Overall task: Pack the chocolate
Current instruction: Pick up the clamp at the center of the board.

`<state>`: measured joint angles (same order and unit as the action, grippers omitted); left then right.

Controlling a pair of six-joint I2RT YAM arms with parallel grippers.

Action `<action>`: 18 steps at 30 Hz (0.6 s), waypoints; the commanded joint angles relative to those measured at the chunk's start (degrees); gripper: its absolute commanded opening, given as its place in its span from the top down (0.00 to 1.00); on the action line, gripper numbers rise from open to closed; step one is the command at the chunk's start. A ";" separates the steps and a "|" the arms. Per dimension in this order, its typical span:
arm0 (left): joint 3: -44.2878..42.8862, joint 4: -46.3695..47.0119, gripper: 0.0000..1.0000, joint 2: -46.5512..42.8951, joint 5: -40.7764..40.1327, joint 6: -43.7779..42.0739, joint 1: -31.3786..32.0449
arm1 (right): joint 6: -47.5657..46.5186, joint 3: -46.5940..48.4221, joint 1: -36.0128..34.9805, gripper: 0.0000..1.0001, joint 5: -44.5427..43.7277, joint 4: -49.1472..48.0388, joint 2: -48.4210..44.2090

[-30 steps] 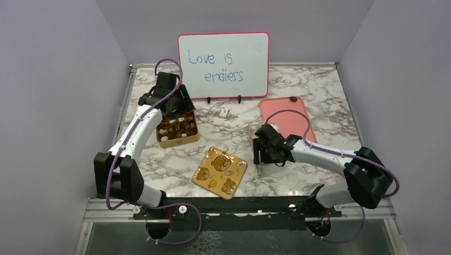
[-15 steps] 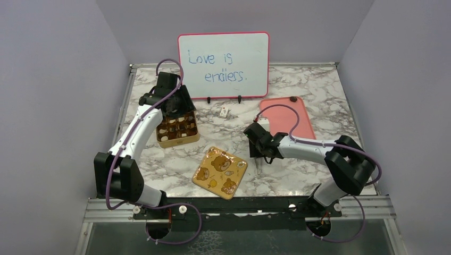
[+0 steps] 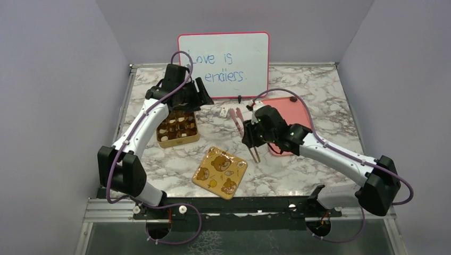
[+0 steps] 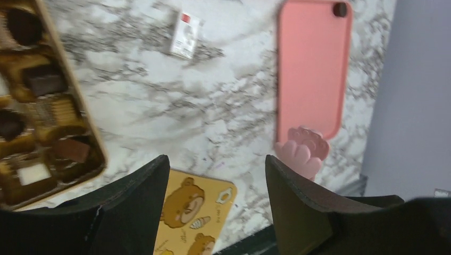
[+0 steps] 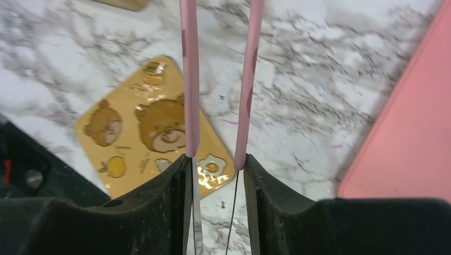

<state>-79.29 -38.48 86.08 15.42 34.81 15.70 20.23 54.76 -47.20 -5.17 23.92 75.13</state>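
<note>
One square gold tin (image 3: 178,141) stood open on the grey-and-white marbled tabletop (image 3: 319,85). It was divided into small cells holding dark brown, lighter brown and cream chocolate pieces (image 3: 178,126). Several of these showed in the left wrist view, but the full number could not be counted. One more round dark chocolate (image 3: 293,99) lay alone at the far corner of the single flat pink tray (image 4: 314,69) on the right. There was also one square gold lid (image 3: 219,172) printed with brown bears, one small white card (image 3: 224,112), one pink-framed whiteboard (image 3: 234,42) and one pair of pink tongs (image 5: 189,79).

The left gripper (image 4: 215,164) hung past the tin's far right corner, near the foot of the whiteboard. Its two fingers were spread apart with only marble and part of the lid showing between them. The tin's chocolate pieces lay off to the side of its fingers, outside the gap.

The right gripper (image 5: 215,159) hovered between the lid and the tray. It was pinching the tongs, with one pink arm lying against the inner face of each finger. The tongs' arms stood slightly apart with nothing between them. The lone chocolate on the tray sat well apart from both grippers and from the tongs' tips. The tin was across the table from the right gripper.
</note>
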 commanded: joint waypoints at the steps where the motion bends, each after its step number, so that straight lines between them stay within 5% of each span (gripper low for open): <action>1: 2.16 7.94 0.31 -0.79 12.19 6.72 3.28 | -5.35 5.82 -0.26 0.58 10.77 3.83 -0.84; 5: 7.09 19.22 0.29 -2.30 17.54 14.11 4.03 | -8.15 11.51 -0.24 0.58 12.97 5.94 2.80; 10: 7.23 18.55 0.29 -3.35 15.54 13.63 4.07 | -9.63 16.54 -0.24 0.58 14.55 8.36 6.88; 14: 2.46 6.12 0.29 -3.21 5.46 10.16 4.05 | -9.51 17.38 -0.21 0.58 15.49 7.84 8.03; 18: -0.67 4.69 0.28 -6.50 -3.13 12.19 3.52 | -9.52 17.22 -0.21 0.58 16.66 7.81 9.10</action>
<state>-75.18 -30.70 84.64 23.09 46.04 19.59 12.27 70.13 -47.13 7.09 30.59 83.31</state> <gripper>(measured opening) 0.713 0.420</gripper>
